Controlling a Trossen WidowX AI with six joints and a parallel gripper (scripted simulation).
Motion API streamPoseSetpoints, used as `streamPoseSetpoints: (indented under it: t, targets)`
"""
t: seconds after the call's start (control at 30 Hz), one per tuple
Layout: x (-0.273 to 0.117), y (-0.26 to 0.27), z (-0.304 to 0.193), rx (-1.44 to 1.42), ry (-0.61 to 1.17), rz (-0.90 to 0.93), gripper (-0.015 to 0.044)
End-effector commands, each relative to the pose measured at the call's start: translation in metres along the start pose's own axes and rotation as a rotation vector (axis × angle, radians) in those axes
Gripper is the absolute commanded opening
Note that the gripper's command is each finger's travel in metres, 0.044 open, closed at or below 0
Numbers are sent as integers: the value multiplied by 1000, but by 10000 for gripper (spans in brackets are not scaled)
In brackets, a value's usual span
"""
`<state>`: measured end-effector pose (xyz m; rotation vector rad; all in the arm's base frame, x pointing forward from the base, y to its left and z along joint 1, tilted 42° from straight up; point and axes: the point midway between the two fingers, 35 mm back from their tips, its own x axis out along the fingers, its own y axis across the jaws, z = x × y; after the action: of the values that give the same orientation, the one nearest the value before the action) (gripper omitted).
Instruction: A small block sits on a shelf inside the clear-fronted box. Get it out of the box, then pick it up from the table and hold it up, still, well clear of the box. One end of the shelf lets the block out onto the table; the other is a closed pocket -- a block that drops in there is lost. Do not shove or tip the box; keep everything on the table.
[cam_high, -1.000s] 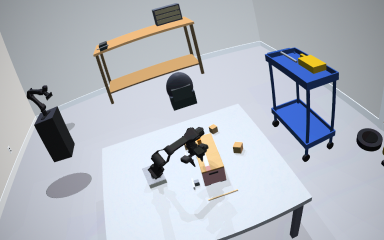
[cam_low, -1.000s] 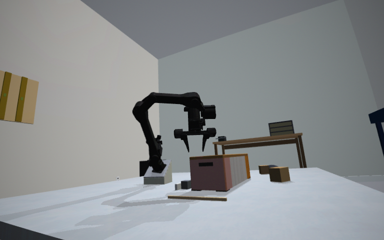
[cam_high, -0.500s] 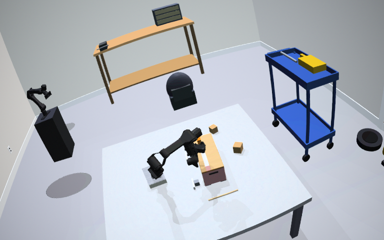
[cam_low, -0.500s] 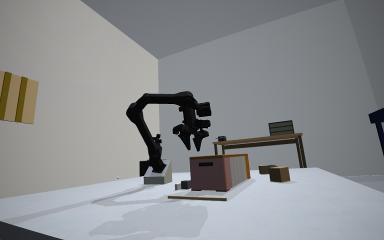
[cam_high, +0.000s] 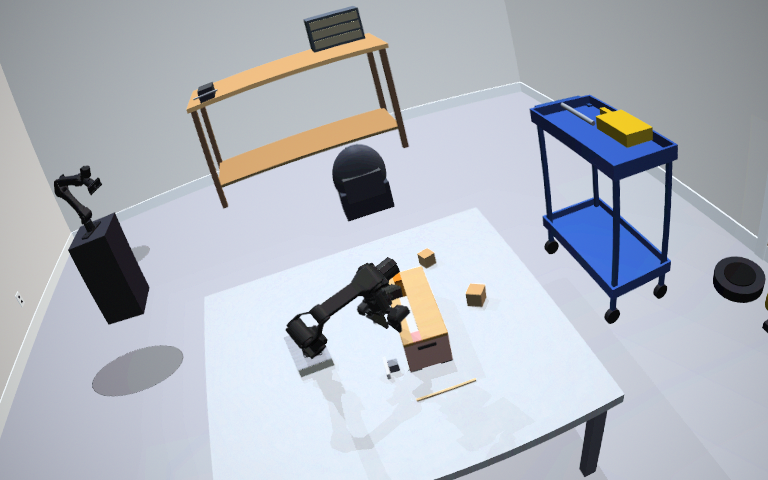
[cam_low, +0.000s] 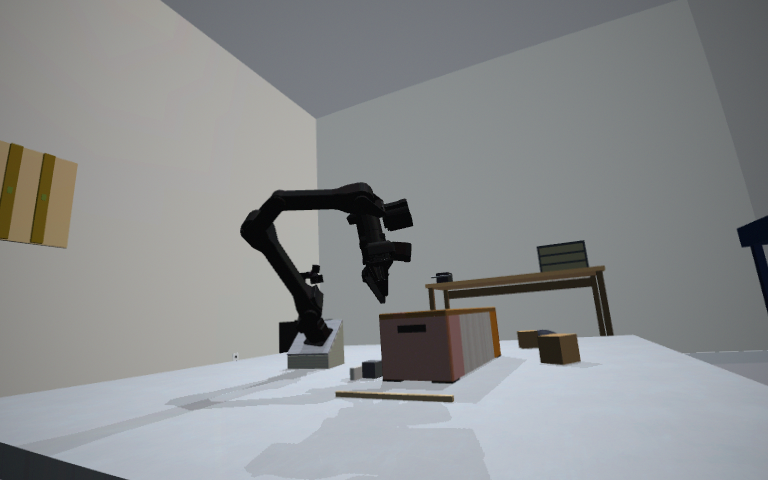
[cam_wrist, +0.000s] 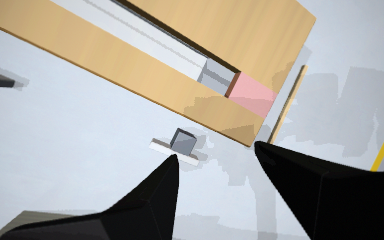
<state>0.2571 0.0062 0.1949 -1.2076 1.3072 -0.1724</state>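
Observation:
The small dark grey block (cam_high: 393, 365) (cam_low: 372, 369) (cam_wrist: 184, 143) is on the table outside the box, beside the long side nearest the arm base, close to the pink end. It appears against a low white strip (cam_low: 355, 373) (cam_wrist: 160, 146). The box (cam_high: 427, 311) (cam_low: 416, 350) (cam_wrist: 270, 40) stands upright, with a wooden top, a long slot and a pink patch (cam_high: 415, 336) (cam_wrist: 252, 92) at the slot's end. My gripper (cam_high: 394, 327) (cam_low: 384, 302) (cam_wrist: 215, 153) is open and empty, pointing down, higher than the box top. In the wrist view the block shows near the left fingertip.
A thin wooden stick (cam_high: 447, 390) (cam_low: 396, 396) (cam_wrist: 289, 102) lies past the box's pink end. Two wooden cubes, a nearer one (cam_high: 475, 294) (cam_low: 559, 348) and a farther one (cam_high: 426, 258) (cam_low: 527, 339), stand beyond the box. The arm base (cam_high: 314, 365) (cam_low: 316, 361) is on the block's side.

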Motion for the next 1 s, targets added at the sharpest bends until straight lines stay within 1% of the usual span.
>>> streamPoseSetpoints:
  t: [0.0,0.53,0.97]
  targets:
    - [-1,4,-10,-767,-64,-34,285]
    - [-4,4,-20,-1647,-87,-145,285]
    - [-6,5,-27,-2363,-36,-269,285]
